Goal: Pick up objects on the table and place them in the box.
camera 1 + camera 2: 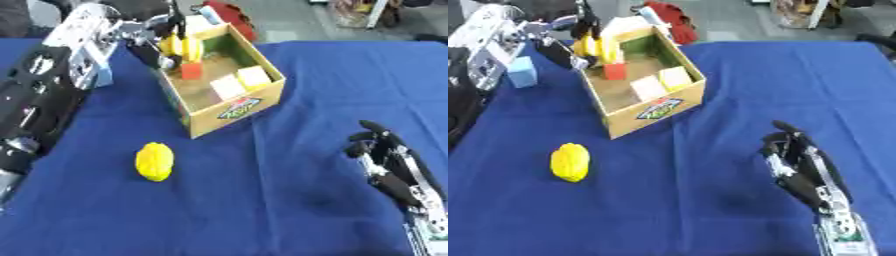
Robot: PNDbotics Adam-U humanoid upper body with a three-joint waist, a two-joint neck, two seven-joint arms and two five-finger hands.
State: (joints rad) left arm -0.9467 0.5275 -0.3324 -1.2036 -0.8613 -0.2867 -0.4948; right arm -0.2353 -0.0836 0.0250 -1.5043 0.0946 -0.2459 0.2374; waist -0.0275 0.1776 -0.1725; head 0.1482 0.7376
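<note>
1. The blue cloth-covered table (306, 75) carries the open cardboard box (262, 97), which already holds red, white and pale yellow blocks.
2. The left hand (157, 42), fingers curled round a yellow object (185, 47), hangs over the box's far corner; it should clear the wall before letting go.
3. The right hand (794, 160) rests idle, fingers relaxed and empty.
4. A lumpy yellow fruit-like object (154, 161) lies near the box's front.

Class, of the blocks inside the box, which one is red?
The red block at the box's far end, beside the yellow object in the left hand; the other two blocks are pale.
</note>
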